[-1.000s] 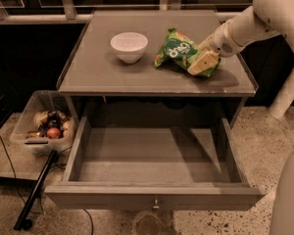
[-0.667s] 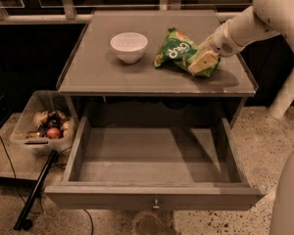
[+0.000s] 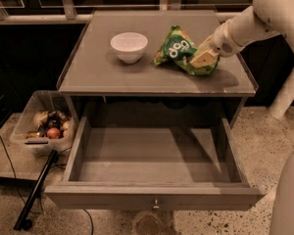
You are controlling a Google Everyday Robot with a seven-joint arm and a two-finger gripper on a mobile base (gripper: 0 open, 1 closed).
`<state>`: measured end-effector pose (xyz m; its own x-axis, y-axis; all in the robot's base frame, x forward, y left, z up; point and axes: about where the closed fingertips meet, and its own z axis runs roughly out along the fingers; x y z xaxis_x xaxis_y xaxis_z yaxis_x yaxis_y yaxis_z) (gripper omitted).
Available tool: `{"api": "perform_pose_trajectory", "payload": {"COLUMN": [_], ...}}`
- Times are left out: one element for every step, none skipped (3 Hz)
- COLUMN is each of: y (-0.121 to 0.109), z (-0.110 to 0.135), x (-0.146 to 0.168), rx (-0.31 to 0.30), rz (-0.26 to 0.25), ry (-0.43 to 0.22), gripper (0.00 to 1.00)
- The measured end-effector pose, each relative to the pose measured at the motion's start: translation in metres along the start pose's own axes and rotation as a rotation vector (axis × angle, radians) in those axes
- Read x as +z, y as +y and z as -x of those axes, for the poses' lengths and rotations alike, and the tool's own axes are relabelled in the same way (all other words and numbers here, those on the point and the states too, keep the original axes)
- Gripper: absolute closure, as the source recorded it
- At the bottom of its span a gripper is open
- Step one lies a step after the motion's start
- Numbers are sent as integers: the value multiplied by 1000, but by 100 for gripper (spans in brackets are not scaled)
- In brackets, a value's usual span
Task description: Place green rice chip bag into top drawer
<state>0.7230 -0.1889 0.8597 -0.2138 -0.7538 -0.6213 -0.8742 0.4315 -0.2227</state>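
Observation:
The green rice chip bag point(image 3: 180, 49) lies on the cabinet top point(image 3: 103, 75), to the right of a white bowl. My gripper point(image 3: 204, 58) reaches in from the right and is down on the bag's right end, shut on it. The bag still rests on the top. The top drawer point(image 3: 154, 198) is pulled wide open below the cabinet top. Its inside is bare and its small round knob point(image 3: 156, 205) faces the front.
A white bowl point(image 3: 129, 46) stands on the cabinet top, left of the bag. A clear plastic bin point(image 3: 44, 126) with small items sits on the floor at the left. A black pole point(image 3: 35, 192) leans by the drawer's left front corner.
My gripper has closed on the bag. The gripper and the bag stay in the same place on the cabinet top, and the drawer stays open.

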Motion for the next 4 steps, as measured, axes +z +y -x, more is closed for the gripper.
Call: {"api": "perform_pose_trajectory", "payload": {"y": [0,-4,-2,10], "z": [0,6,9,13], "x": [0,-6,-36,-83], "rx": [0,-21,-31,-54], "rz": [0,-10,-31,-55], "ry": [0,0,-57,-152], "gripper": [100,100,100,100]}}
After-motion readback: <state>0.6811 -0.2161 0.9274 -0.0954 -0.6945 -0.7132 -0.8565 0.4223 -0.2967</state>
